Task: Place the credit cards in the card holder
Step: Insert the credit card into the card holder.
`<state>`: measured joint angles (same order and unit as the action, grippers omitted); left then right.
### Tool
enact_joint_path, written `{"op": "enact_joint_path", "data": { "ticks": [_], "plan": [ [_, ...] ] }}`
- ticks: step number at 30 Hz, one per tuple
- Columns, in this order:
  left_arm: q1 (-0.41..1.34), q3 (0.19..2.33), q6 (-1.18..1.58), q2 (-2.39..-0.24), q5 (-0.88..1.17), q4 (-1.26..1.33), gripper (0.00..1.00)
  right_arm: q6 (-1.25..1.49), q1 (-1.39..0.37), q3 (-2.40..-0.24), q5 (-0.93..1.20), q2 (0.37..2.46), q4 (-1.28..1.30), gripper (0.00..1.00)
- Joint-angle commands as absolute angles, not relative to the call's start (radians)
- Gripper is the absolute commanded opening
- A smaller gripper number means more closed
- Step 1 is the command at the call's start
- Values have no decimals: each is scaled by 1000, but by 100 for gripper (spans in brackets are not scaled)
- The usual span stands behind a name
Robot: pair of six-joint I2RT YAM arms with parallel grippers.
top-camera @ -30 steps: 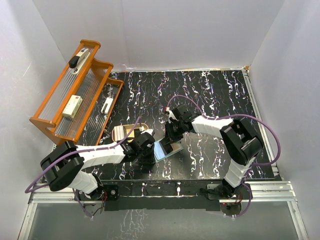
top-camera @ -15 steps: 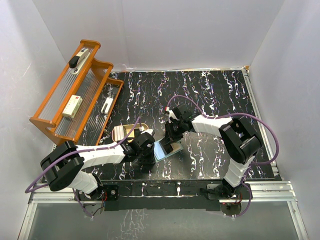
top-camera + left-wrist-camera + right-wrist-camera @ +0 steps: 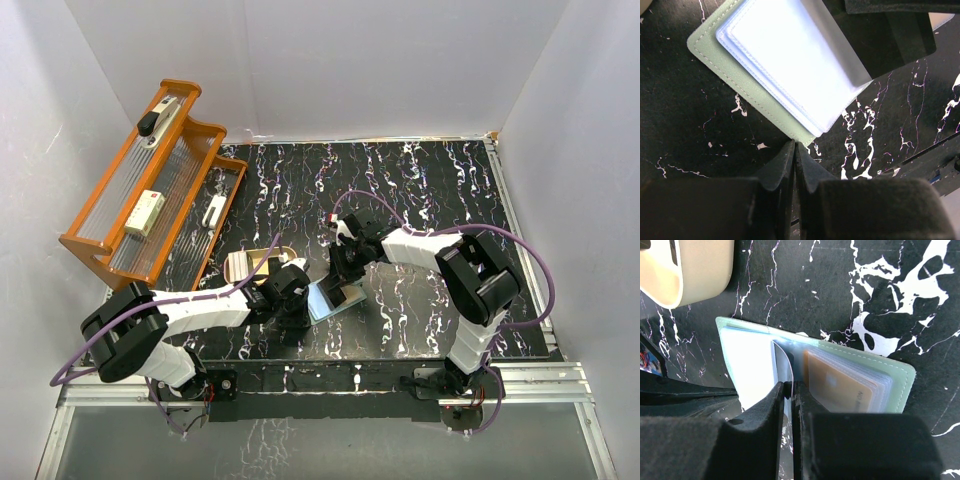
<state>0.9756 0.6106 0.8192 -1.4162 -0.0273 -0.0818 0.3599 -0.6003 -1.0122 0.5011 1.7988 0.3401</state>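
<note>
right wrist: one open card holder [image 3: 901, 374], one orange card [image 3: 840, 385] slotted inside.

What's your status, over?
Right pincer shut on thin pale plastic sheet at open pale-green folding card holder. Left pincer shut by its edge. Nothing blocking.

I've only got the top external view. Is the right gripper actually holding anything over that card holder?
Observer: Yes. The right wrist view shows the right gripper shut on a thin pale sheet rising from the open card holder. I cannot tell whether it is a card or a sleeve.
Operator: Any card already inside?
Observer: One orange-tan card sits in the slots of one half.
Operator: And the other arm?
Observer: The left gripper is shut with nothing visible between its fingers, tips at the holder's green edge.
</note>
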Motion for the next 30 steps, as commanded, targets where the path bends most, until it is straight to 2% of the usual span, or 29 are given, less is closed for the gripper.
{"op": "enact_joint_path", "data": {
  "ticks": [1, 11, 17, 21, 30],
  "plan": [
    [982, 569, 801, -1471, -97, -196, 5, 304, -633, -989, 398, 1869, 401, 8],
    [982, 580, 823, -1389, -117, -230, 9, 326, -633, -1060, 181, 1748, 554, 40],
    [982, 584, 837, -1373, -117, -237, 12, 335, -632, -1071, 137, 1714, 568, 43],
    [982, 583, 841, -1346, -122, -237, 12, 338, -632, -1078, 122, 1700, 578, 52],
    [982, 613, 839, -1341, -123, -234, 13, 330, -632, -1093, 55, 1666, 604, 53]
  ]
}}
